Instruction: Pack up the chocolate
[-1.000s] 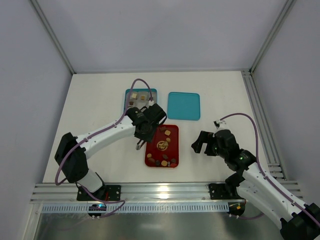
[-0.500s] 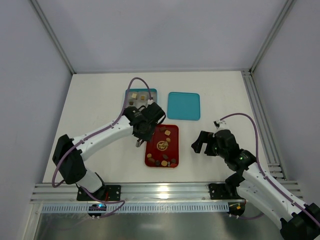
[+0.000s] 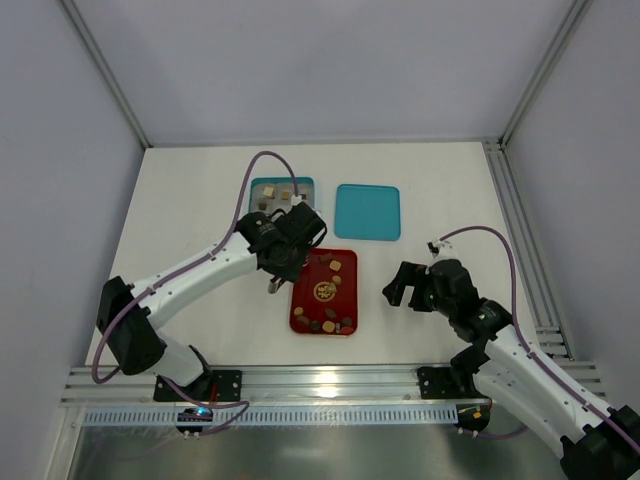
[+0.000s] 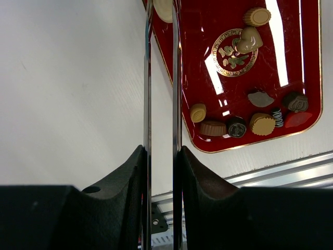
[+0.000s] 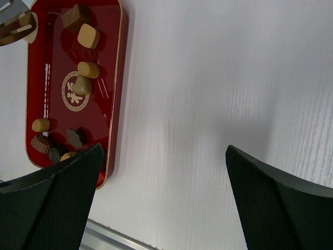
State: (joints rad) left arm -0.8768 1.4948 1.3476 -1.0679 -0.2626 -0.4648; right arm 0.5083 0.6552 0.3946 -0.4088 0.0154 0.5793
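The red tray (image 3: 340,297) lies in the middle of the table with several loose chocolate pieces (image 3: 329,324) on it, brown, tan and cream. My left gripper (image 3: 276,289) hangs at the tray's left edge. In the left wrist view its thin blades (image 4: 162,5) stand close together on a cream chocolate piece (image 4: 163,10) at their tips, beside the tray (image 4: 208,31). My right gripper (image 3: 405,285) is open and empty over bare table right of the tray. In the right wrist view (image 5: 166,198) the tray (image 5: 104,104) lies to its left.
A teal box (image 3: 281,188) holding a few chocolate pieces stands behind the tray, partly hidden by my left arm. Its teal lid (image 3: 368,212) lies to the right of it. An aluminium rail (image 3: 320,382) runs along the near table edge.
My left arm has swung its elbow outward to the left, and the gripper has shifted slightly away from the near edge, staying at the tray's left edge. The right arm has not moved.
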